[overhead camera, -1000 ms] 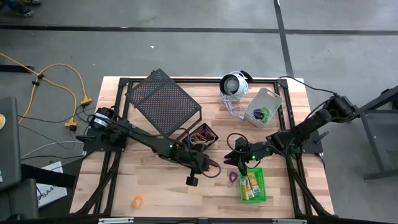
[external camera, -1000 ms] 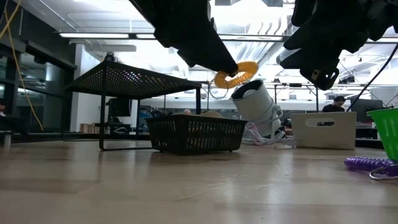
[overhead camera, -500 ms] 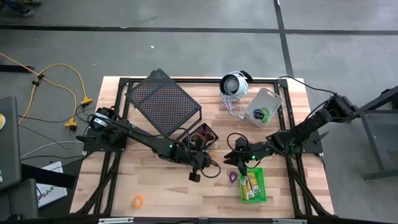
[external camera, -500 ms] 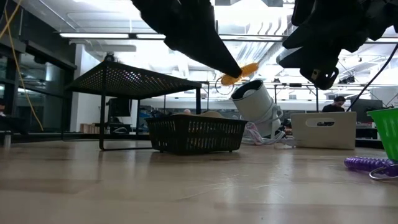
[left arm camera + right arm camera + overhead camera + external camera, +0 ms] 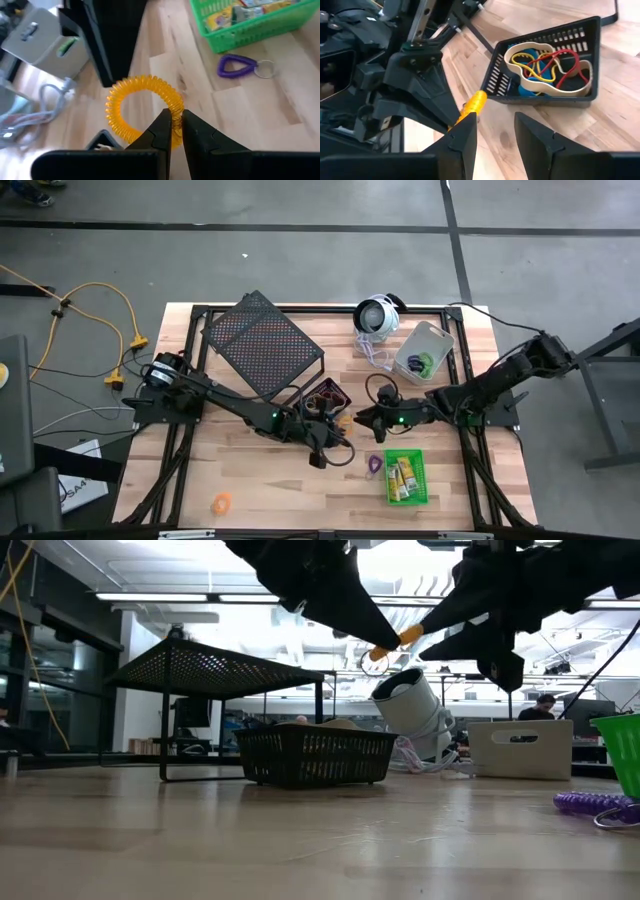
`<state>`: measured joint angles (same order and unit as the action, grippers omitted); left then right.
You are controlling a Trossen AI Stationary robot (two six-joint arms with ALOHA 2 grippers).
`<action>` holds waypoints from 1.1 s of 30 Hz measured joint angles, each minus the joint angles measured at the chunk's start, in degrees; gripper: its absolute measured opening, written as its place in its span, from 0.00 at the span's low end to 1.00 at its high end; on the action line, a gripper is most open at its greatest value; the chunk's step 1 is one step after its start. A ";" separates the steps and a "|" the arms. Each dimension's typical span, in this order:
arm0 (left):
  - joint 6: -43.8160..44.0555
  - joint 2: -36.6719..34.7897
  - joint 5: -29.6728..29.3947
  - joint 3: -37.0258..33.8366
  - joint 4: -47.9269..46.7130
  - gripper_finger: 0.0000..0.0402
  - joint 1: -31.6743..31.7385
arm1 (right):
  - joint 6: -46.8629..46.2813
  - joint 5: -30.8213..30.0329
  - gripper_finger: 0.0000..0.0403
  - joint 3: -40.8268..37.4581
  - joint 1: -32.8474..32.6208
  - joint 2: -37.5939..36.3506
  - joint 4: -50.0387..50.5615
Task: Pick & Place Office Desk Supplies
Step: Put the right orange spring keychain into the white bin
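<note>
1. The left gripper (image 5: 172, 125) is pinched shut on the orange coil (image 5: 142, 107). It holds the coil in the air, just beside the black bin (image 5: 327, 397).
2. A second ago the coil hung lower and closer to the front of the table. Now the left arm has carried it up and toward the black bin.
3. The right gripper (image 5: 495, 132) has moved too. It was near the green bin (image 5: 404, 476). Now it has swung in toward the left gripper, and its fingers are partly open with nothing in them.
4. I think this means the coil is about to go into the black bin, or be passed to the right gripper.
5. The black bin already has bands in it, but there is still room on top.
6. The two grippers are very near each other, so they could bump.
7. The big rack (image 5: 262, 343) stands just behind the black bin, so there is little room on that side.
8. The purple loop (image 5: 372, 465) lies by the green bin. Another orange loop (image 5: 221, 502) lies near the front edge, with open table around it.
</note>
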<state>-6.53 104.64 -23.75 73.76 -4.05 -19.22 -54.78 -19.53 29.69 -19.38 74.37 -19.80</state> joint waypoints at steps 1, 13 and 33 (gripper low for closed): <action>-0.40 0.00 -0.83 0.00 0.10 0.06 0.00 | 0.02 0.49 0.29 0.00 0.13 0.00 -0.43; -0.92 0.00 -1.89 0.00 0.23 0.06 1.39 | -0.04 1.53 0.29 0.00 0.40 0.00 -3.22; 0.12 0.00 -4.43 0.00 0.34 0.06 3.10 | -0.02 -0.03 0.30 0.00 0.42 0.00 -3.60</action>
<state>-6.42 104.64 -28.18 73.76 -3.70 -16.12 -54.81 -19.56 29.69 -18.96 74.37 -23.40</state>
